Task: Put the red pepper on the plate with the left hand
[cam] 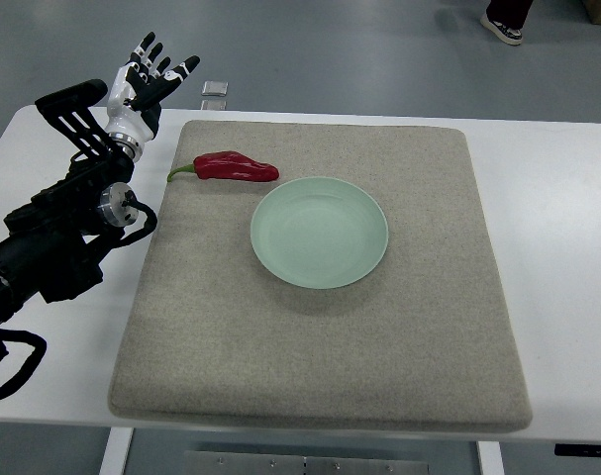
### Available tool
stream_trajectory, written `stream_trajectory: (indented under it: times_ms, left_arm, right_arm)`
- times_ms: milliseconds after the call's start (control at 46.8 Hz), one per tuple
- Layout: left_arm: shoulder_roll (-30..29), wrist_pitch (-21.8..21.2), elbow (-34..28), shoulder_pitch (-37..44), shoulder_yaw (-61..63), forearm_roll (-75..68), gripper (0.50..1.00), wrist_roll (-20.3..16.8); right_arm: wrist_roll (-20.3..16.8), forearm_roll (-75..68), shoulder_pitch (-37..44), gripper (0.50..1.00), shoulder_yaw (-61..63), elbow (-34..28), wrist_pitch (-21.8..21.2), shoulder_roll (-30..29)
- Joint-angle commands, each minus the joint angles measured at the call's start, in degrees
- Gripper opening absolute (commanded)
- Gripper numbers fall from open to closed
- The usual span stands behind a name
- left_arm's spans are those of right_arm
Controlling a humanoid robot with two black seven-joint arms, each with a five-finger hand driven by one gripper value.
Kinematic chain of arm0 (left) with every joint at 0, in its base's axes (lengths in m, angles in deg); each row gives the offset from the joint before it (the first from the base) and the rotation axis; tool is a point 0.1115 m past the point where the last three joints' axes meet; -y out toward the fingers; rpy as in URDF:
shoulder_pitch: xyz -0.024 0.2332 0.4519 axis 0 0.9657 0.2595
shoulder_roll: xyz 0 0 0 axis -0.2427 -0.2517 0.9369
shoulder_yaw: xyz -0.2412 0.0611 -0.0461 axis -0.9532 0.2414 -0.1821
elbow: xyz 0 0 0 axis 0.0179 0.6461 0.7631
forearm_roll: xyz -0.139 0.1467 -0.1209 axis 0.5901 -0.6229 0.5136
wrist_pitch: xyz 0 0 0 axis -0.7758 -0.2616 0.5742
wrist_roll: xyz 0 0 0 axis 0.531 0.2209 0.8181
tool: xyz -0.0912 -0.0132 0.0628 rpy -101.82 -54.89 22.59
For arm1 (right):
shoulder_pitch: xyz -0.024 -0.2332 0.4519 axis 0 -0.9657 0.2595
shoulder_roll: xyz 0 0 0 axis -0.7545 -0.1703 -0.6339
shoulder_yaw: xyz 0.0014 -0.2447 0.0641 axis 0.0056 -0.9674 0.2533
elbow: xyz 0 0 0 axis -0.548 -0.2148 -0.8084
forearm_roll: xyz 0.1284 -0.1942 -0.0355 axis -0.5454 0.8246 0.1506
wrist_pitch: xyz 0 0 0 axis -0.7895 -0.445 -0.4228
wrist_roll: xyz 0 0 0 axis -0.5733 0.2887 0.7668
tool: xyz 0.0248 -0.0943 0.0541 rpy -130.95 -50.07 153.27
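1. The red pepper (pixel 231 166) lies on its side on the grey mat (pixel 320 356). It is just beside the plate (pixel 320 233), at about 10 o'clock from it, and it does not quite touch the rim.
2. The pepper's green stem points to 9 o'clock, toward the arm's side.
3. The left hand (pixel 147 84) is up at about 10 o'clock from the pepper, near the far edge of the white table (pixel 557 247). Its fingers are spread wide and it holds nothing.
4. The right hand cannot be seen.
5. I think the step now is to reach for the pepper. The hand should come down over the fat red middle, not the thin stem.
6. The fingers should close on both long sides, softly, so the pepper does not roll away.
7. Then lift it a little and carry it toward 4 o'clock, to the middle of the plate.
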Motion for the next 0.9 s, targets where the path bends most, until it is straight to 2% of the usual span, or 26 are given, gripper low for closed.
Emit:
stream_trajectory:
  times_ms: [0,877]
  left_arm:
    - [0.0,-0.07,-0.01,0.03,0.0,-0.07,0.996,0.01]
    - [-0.09,1.25,-1.07,-0.06,0.09,-0.6,0.996,-0.08]
  right_arm:
    - [0.0,0.0,0.0,0.932,0.0,0.0,0.0,0.0]
    - [0.0,0.0,0.0,0.932,0.0,0.0,0.0,0.0]
